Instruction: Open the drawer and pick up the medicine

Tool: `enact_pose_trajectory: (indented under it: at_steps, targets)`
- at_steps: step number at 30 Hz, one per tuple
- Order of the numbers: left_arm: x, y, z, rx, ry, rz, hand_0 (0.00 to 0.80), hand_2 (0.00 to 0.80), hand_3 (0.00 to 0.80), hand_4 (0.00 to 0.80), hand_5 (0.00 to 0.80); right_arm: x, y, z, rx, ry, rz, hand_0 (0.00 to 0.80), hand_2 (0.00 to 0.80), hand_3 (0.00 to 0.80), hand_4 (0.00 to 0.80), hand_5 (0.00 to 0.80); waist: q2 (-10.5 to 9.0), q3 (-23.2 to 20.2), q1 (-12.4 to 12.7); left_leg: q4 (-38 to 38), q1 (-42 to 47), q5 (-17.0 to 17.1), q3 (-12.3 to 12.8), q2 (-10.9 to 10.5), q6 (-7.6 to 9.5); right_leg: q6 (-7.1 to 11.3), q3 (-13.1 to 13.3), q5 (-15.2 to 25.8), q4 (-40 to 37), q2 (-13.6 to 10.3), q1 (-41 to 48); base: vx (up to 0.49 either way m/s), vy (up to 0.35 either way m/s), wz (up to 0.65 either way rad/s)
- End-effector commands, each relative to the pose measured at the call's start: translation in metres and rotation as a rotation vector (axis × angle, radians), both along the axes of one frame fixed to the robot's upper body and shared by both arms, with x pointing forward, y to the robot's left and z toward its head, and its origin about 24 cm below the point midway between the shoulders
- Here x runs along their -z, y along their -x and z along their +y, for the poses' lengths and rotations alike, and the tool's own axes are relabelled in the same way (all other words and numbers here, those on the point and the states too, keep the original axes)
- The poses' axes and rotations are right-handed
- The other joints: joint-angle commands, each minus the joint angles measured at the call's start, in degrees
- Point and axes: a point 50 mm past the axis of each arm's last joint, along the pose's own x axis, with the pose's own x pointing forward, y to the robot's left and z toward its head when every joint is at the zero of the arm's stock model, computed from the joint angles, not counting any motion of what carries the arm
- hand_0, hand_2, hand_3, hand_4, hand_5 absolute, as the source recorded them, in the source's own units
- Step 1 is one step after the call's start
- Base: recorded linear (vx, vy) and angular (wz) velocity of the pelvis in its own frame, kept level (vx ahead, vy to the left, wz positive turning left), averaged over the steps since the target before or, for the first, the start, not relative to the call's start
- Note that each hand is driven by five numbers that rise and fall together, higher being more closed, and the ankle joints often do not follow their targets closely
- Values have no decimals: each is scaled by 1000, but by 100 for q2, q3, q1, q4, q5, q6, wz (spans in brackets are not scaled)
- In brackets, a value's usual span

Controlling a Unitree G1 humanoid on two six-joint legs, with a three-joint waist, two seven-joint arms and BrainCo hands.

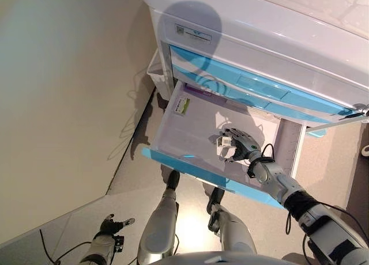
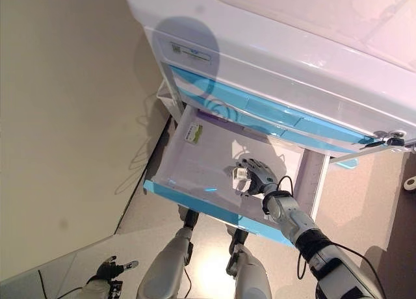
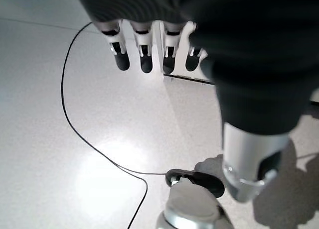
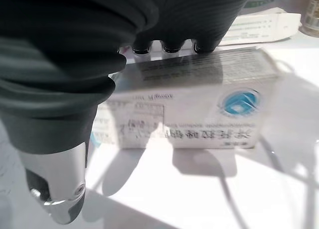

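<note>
The white cart's lowest drawer [image 1: 190, 129] stands pulled out, its blue front [image 1: 190, 168] toward me. My right hand [image 1: 242, 145] is inside it near the middle. Its fingers are open over a white medicine box with a blue round mark [image 4: 199, 119], and its thumb [image 4: 55, 199] is on the near side. The box shows at the hand's left side in the left eye view [image 1: 223, 142]. A second white box with a green label [image 1: 183, 106] lies at the drawer's back left. My left hand [image 1: 109, 226] hangs low over the floor, its fingers [image 3: 144, 59] straight and empty.
The cart [image 1: 259, 40] has shut blue drawers [image 1: 248, 83] above the open one. A white side basket [image 1: 155, 72] hangs on its left. A beige wall [image 1: 63, 103] runs along the left. A cable [image 3: 75, 129] lies on the floor.
</note>
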Motion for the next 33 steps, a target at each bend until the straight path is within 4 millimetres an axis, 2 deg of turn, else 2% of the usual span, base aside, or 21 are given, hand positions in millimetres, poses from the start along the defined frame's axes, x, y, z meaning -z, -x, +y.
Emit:
enact_pose_trajectory:
  at_steps: [1, 8, 9, 11, 16, 26, 30, 31, 32, 33]
  targets:
    - [4, 7, -2, -30, -7, 26, 0, 0, 0, 0, 0, -8, -5, 15, -33, -24, -65, 0, 0, 0, 0, 0, -57, -225, -36, -183, -202, 138, 135, -265, 35, 288, 185, 108, 430, -188, -366, 0, 0, 0]
    - [4, 4, -7, -30, -5, 12, 0, 0, 0, 0, 0, -7, -10, 13, 6, -16, -86, 0, 0, 0, 0, 0, -22, -170, -34, -206, -202, 137, 160, -269, 36, 286, 213, 103, 431, -188, -387, 1, 2, -1]
    - [5, 4, -9, -27, 1, 11, 0, 0, 0, 0, 0, -5, -12, 12, 18, 4, -77, 417, 417, 417, 417, 417, -2, -168, -31, -226, -228, 172, 152, -274, 36, 287, 197, 134, 413, -197, -410, 0, 0, 0]
    - [5, 4, -10, -29, 5, 12, 0, 0, 0, 0, 0, -9, -15, 15, 7, 20, -91, 800, 800, 800, 800, 800, 9, -140, -29, -226, -207, 151, 155, -273, 32, 285, 211, 114, 431, -194, -408, 0, 0, 0]
    - [5, 2, -13, -20, 11, 13, 0, 0, 0, 0, 0, -7, -17, 13, 9, 59, -90, 800, 800, 800, 800, 800, 38, -121, -19, -276, -208, 187, 140, -274, 23, 286, 197, 124, 433, -208, -422, 4, -1, 2]
    - [5, 0, -13, -24, 13, 7, 0, 0, 0, 0, 0, -18, -18, 10, -24, 88, -138, 800, 800, 800, 800, 800, 20, -212, -63, -397, -206, 257, 51, -285, 12, 292, 160, 144, 389, -224, -418, 0, 0, 0]
    - [5, 3, -8, -46, 11, 15, 0, 0, 0, 0, 0, -34, -16, 19, -117, 98, -167, 800, 800, 800, 800, 800, -40, -253, -90, -402, -167, 226, 67, -273, 12, 293, 187, 139, 379, -208, -397, 5, -5, 1]
    - [5, 7, -3, -70, 10, 29, 0, 0, 0, 0, 0, -50, -15, 33, -207, 78, -185, 800, 800, 800, 800, 800, -118, -267, -102, -398, -118, 174, 118, -245, 11, 304, 224, 150, 354, -172, -376, -2, -5, 3]
    - [5, 7, -4, -70, 10, 28, 0, 0, 0, 0, 0, -51, -15, 33, -206, 79, -185, 800, 800, 800, 800, 800, -116, -274, -103, -404, -138, 201, 116, -249, 15, 305, 220, 177, 337, -174, -389, 0, 0, 0]
    - [4, 11, 3, -96, 8, 40, 0, 0, 0, 0, 0, -68, -10, 46, -290, -11, -169, 800, 800, 800, 800, 800, -201, -283, -114, -407, -113, 195, 170, -210, 2, 311, 254, 202, 289, -133, -380, 0, 0, 0]
